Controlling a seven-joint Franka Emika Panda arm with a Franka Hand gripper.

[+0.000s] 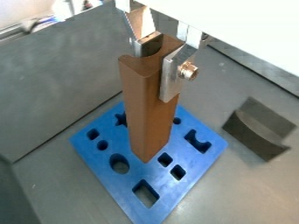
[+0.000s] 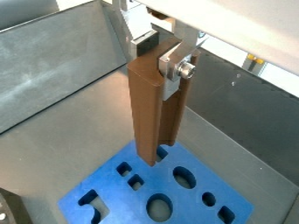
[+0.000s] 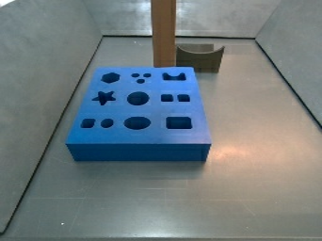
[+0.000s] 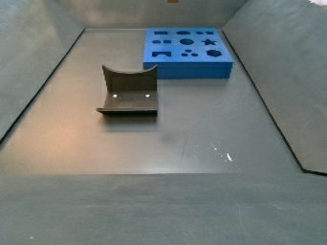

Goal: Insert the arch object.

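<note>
Gripper point(image 1: 159, 54) clamping top of arch object point(image 1: 149, 105), silver fingers point(image 2: 170, 68) pressing its curved groove and flat back in both wrist views. Holding bar upright above blue board point(image 3: 138, 110), lower end hanging over board's cutouts; contact with board not discernible. Board lying near back of bench in side view point(image 4: 189, 51). Dark olive block point(image 4: 128, 92) resting apart on bench floor, curved hollow facing up.

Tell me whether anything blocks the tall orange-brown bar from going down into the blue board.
Nothing visible does. The gripper holds the tall orange-brown bar upright over the blue board; the dark olive block sits apart on the floor.
</note>
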